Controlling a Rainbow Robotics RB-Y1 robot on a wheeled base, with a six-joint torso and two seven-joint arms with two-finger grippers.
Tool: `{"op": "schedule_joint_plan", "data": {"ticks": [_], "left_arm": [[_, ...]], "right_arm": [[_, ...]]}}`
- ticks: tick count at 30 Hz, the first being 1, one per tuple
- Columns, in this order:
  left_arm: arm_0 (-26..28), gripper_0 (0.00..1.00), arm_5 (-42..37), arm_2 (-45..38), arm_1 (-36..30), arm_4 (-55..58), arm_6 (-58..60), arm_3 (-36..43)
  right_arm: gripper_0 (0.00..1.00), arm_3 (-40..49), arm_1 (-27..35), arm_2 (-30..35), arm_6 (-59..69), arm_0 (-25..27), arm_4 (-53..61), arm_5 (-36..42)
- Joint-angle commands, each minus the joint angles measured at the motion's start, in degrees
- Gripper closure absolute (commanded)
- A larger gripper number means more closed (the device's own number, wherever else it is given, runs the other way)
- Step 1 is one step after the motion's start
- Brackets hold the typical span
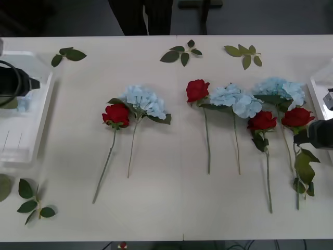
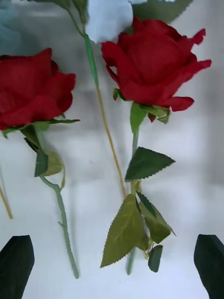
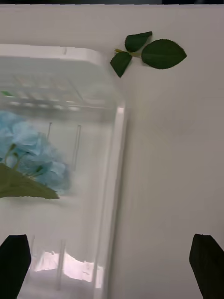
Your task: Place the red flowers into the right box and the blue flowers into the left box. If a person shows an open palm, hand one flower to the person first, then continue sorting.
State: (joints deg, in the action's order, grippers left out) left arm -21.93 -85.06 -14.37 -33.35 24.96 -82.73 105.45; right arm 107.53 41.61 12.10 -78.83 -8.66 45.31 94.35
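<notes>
White tabletop [image 1: 171, 208] fills the scene, long and bare enough that the flowers can lie in one flat row across it with stems trailing toward the robot, each one open to a grasp from above. At its left edge sits the left box [image 1: 44, 112], the translucent bin, with one pale blue flower [image 3: 32, 154] already lying inside it; the left gripper [image 3: 112, 261] hangs over the bin's rim with its fingers spread wide and nothing between them, which reads as a release over the proper box. At the far right a sliver of the right box [image 1: 315, 96] shows at the table's edge, close to the nearest roses so the carry should be short. Three blue flowers [image 1: 144, 101] lie on the table: one left of centre and two on the right half, their wide heads overlapping the roses beside them. Four red flowers lie among them, and the rightmost red rose [image 1: 297, 117] sits nearest the right box. The right gripper [image 2: 112, 264] hovers low above that rose's stem, black fingers parted on either side of the leafy stretch and empty, apparently lined up to close on it. Loose leaf sprigs [image 1: 182, 53] lie scattered along the far edge and near corner, outside the sorting.
</notes>
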Motion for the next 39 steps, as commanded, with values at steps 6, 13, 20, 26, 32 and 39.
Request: {"op": "schedule_joint_plan", "data": {"ticks": [6, 13, 20, 26, 32, 39], "left_arm": [[4.8, 0.0, 6.5, 16.7, 6.8, -15.6, 9.5, 5.6], [8.6, 0.0, 13.4, 25.9, 7.7, -16.0, 12.6, 6.1], [7.4, 0.0, 13.6, 32.7, 11.3, -16.1, 11.9, 6.0], [4.7, 0.0, 13.6, 35.8, 14.5, -16.7, 10.9, 3.0], [3.6, 0.0, 17.2, 36.9, 15.0, -16.8, 9.8, -0.5], [4.0, 0.0, 17.2, 36.6, 14.9, -17.0, 9.0, -0.6]], "right_arm": [[0.0, -3.0, 0.5, 0.2, -0.5, 3.3, -2.1, -7.2], [0.0, -10.5, 0.5, -5.2, -2.0, 1.4, -3.1, -14.9], [0.0, -16.0, 0.5, -9.6, -2.2, -0.3, -4.4, -20.0], [0.0, -17.6, 0.5, -11.0, -2.1, -0.5, -4.8, -22.6], [0.02, -19.0, 0.4, -12.3, -1.9, -0.4, -5.0, -24.8], [0.14, -20.0, -0.1, -12.6, -1.9, -0.4, -5.7, -25.6]]}}
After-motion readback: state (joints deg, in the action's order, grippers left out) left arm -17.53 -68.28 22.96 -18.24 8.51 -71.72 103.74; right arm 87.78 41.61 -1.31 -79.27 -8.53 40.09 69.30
